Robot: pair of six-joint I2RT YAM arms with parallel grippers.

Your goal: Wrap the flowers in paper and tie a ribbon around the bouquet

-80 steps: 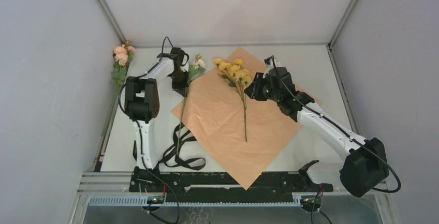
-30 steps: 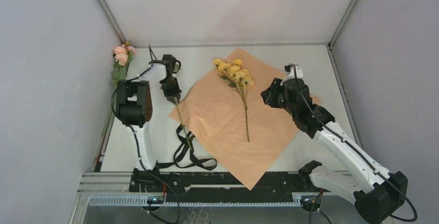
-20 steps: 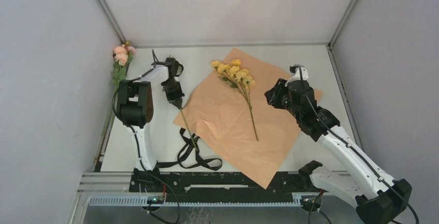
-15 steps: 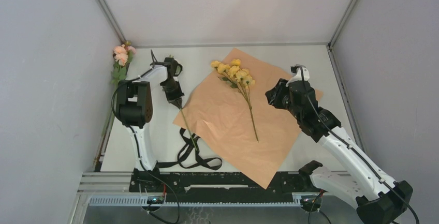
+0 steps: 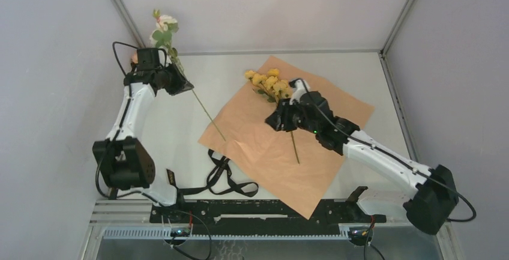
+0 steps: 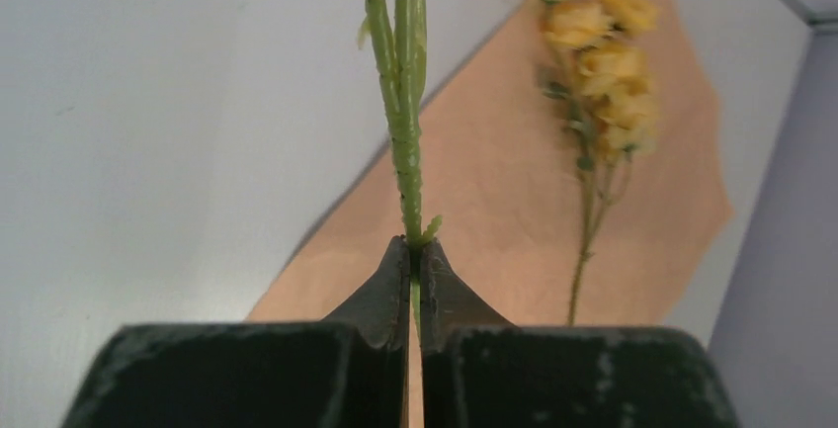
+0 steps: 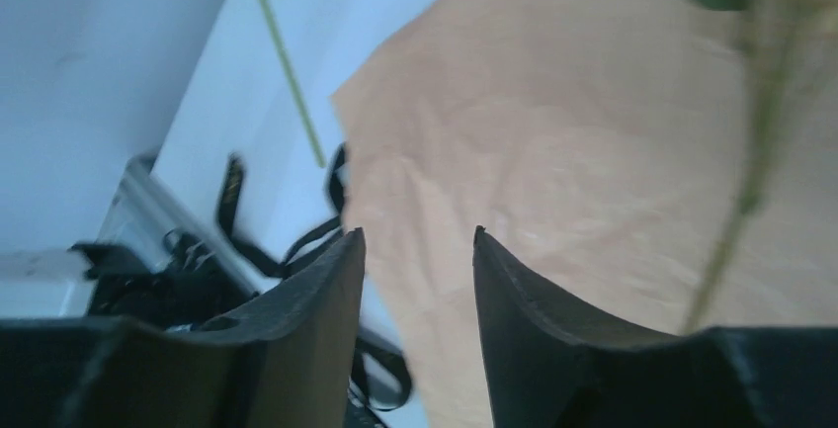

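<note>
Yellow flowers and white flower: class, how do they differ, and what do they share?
The yellow flowers lie flat on the paper; the white flower is held up, tilted, its stem pinched in the left tool. The yellow flowers bear a cluster of yellow blooms; the white flower's bloom is pale, at its raised end. Both have thin green stems.

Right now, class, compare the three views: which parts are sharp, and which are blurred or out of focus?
Top view: evenly lit and sharp, faint shadows only. Left wrist: the stem in the left tool is crisp, the yellow blooms behind are soft. Right wrist: blurred throughout, the ribbon smeared.
</note>
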